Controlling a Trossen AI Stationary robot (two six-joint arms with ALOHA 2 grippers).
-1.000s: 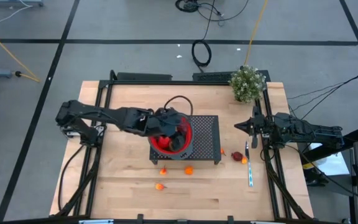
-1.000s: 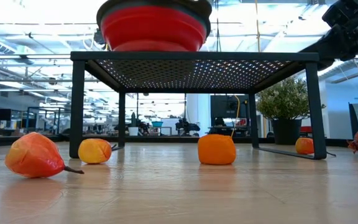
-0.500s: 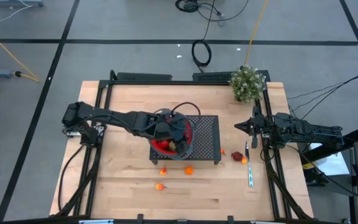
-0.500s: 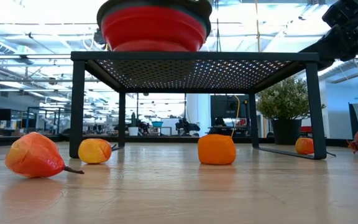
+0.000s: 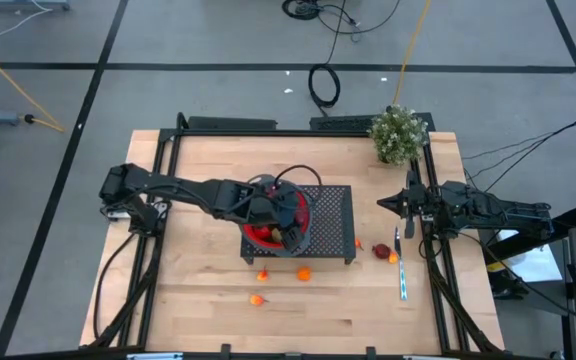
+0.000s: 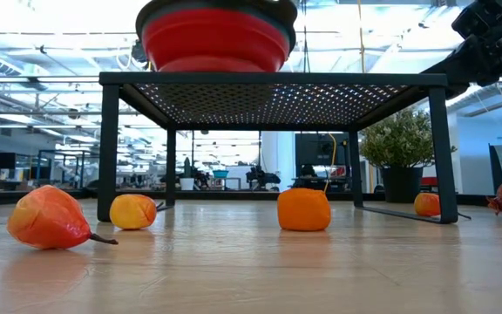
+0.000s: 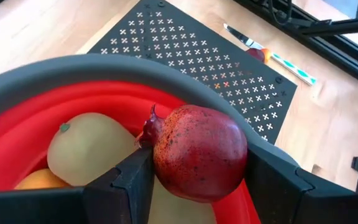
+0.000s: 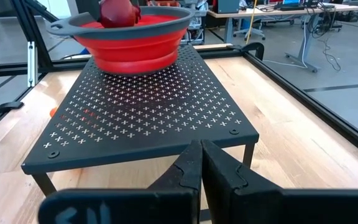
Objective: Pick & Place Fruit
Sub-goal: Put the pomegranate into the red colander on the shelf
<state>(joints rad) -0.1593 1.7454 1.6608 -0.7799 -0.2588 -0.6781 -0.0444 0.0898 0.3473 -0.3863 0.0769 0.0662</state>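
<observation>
Dark red fruit in left hand, over red bowl.

No text, label, brand, number or sign could be read in any view; pale marks on the right wrist's dark housing were too blurred to make out.

speckled dark red fruit, red bowl, black perforated rack
</observation>
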